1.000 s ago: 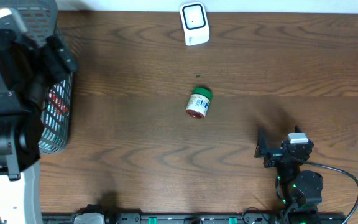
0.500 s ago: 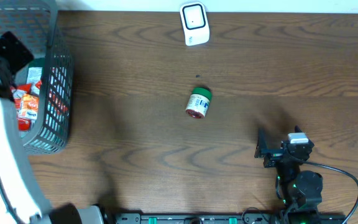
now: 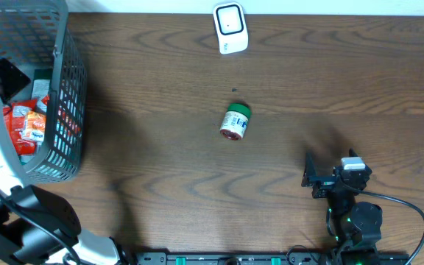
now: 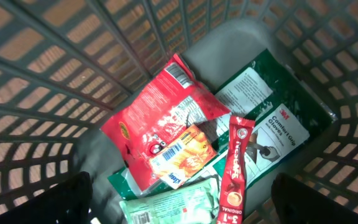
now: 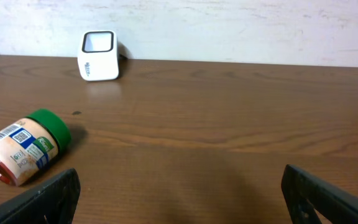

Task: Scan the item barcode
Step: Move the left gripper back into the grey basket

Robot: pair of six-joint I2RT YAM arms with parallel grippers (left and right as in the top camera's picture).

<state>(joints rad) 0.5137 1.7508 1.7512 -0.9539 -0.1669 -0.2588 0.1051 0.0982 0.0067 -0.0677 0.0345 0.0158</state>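
The left gripper (image 4: pixel 182 199) hung inside the basket (image 3: pixel 71 88) at the far left corner of the counter (image 3: pixel 160 184), with its fingers wide apart over a red packet (image 4: pixel 160 124), probably to take from there the next item for scanning. The right gripper (image 5: pixel 185 202) stood near the front right edge, also spread and empty, facing the far edge, and a jar (image 3: pixel 235 122) lay on its side in the middle. The scanner (image 3: pixel 230 28) stood at the far edge, its window turned toward the arms so a barcode could be shown to it

Top-down overhead; low right-wrist; shared jar (image 3: pixel 235 121)
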